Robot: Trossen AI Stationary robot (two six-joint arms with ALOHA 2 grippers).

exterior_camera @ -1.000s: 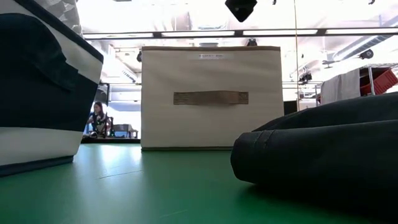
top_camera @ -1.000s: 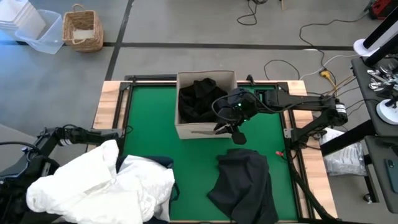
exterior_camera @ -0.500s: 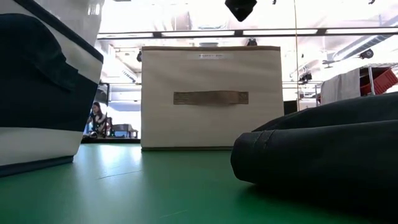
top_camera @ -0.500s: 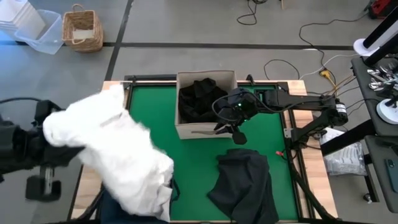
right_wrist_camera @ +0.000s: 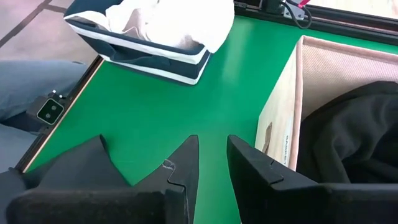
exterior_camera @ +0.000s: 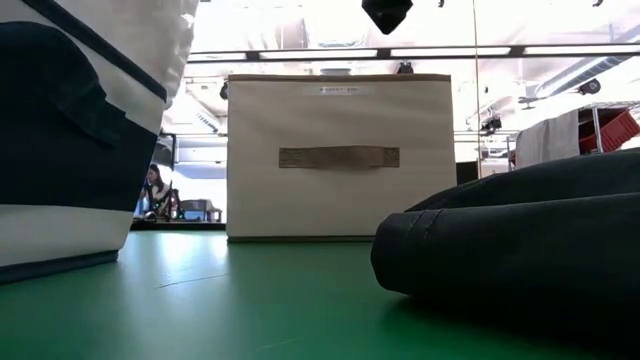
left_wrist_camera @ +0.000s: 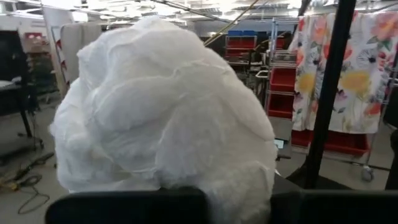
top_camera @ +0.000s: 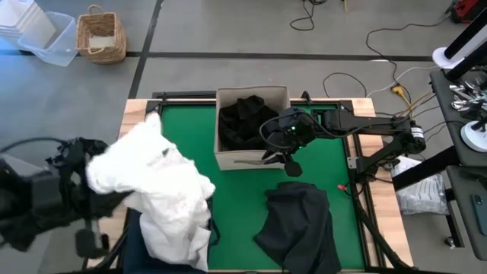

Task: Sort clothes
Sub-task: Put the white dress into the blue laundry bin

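Note:
My left gripper [left_wrist_camera: 239,199] is at the table's near-left corner, shut on a bunched white garment [top_camera: 148,171] held over the navy blue bin [top_camera: 131,228] and filling the left wrist view [left_wrist_camera: 161,106]. More white cloth lies in that bin [right_wrist_camera: 174,22]. My right gripper [top_camera: 285,162] hovers open and empty in front of the beige fabric box [top_camera: 228,158], which holds black clothes [top_camera: 243,122]. A charcoal garment [top_camera: 298,224] lies crumpled flat on the green mat at the near right. My left gripper holds the white garment's bunched mass [left_wrist_camera: 186,180], which bulges up between its two fingers [left_wrist_camera: 124,208]; the cloth itself hides the place of contact. The upper part is lifted, and the lower part [top_camera: 183,236] hangs down into the navy bin.
Bare green mat [top_camera: 243,205] lies between the bin, the box and the charcoal garment. In the low view the bin [exterior_camera: 60,150] stands at the left and the box [exterior_camera: 340,155] in the middle. A wicker basket [top_camera: 100,34], a plastic tub and cables are on the floor beyond.
My left gripper has moved the white garment level toward the far edge. The cloth, already held high, is still raised. The right arm has kept still.

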